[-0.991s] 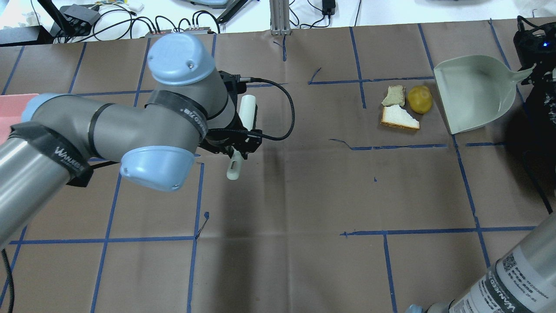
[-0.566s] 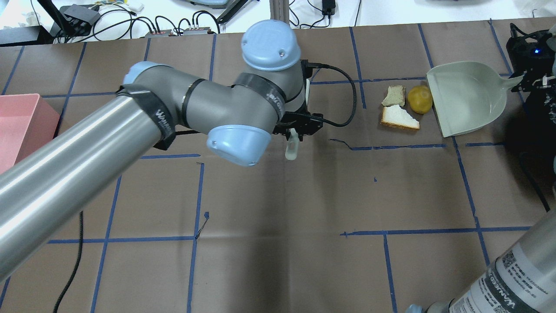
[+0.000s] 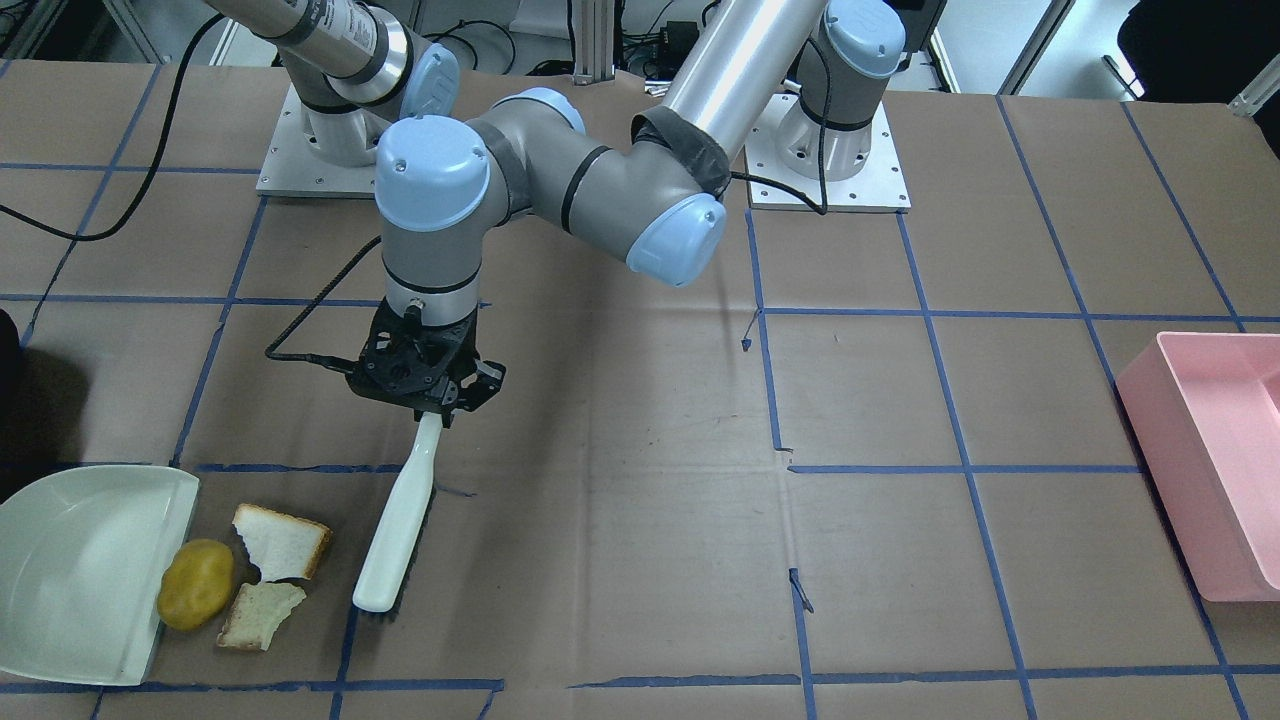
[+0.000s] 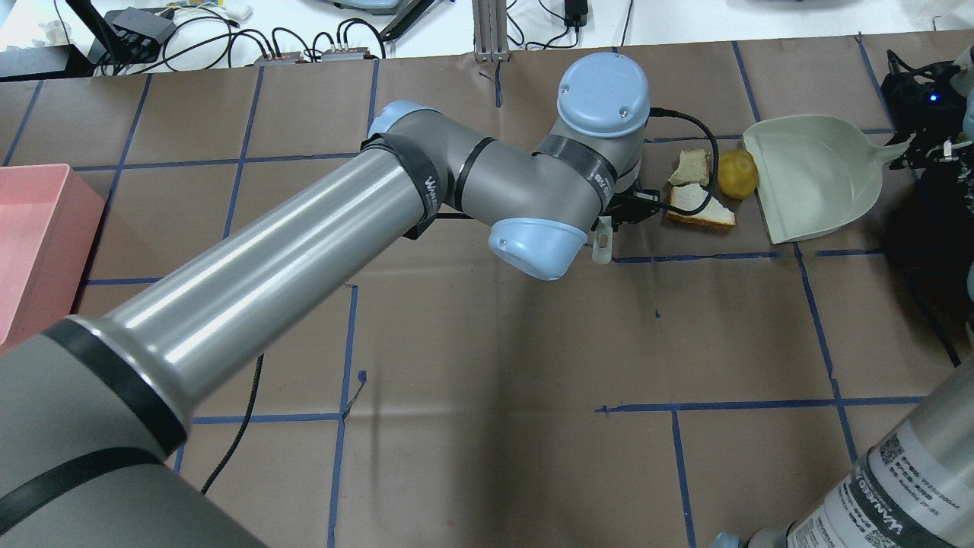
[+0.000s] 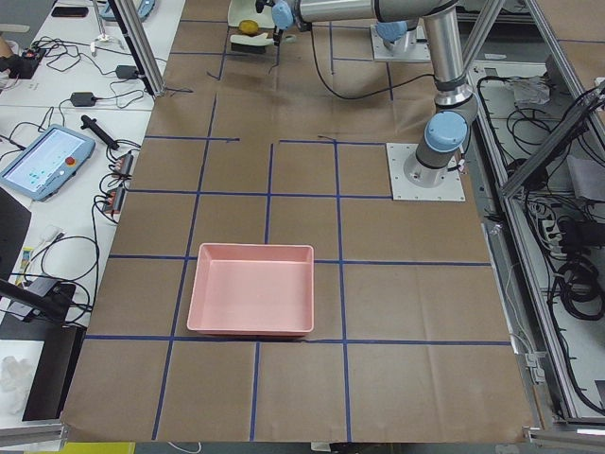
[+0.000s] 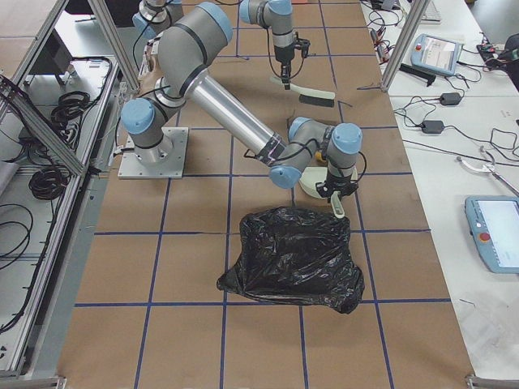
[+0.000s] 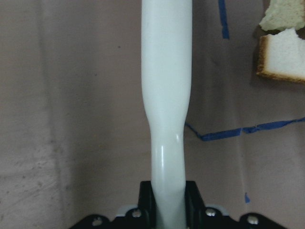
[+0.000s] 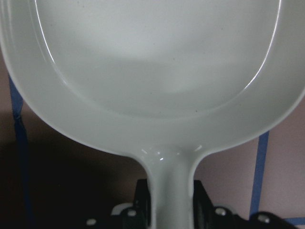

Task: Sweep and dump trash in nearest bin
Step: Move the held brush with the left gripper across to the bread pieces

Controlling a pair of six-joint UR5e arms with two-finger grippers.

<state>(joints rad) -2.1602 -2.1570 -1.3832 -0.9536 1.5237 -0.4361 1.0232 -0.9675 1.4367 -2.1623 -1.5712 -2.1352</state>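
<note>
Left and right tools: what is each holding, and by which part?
Left tool holds the white brush by its handle end; right tool holds the pale green dustpan by its handle.

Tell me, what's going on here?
The left gripper is shut on a white brush, whose head sits by two bread pieces and a potato-like lump. The right gripper holds a dustpan by its handle, open edge next to the lump. Nothing is in the pan yet. The pink bin sits far across from them.

Brown table [image 4: 487,342], blue tape grid [image 4: 761,405], cluttered white bench [image 4: 685,19] behind
</note>
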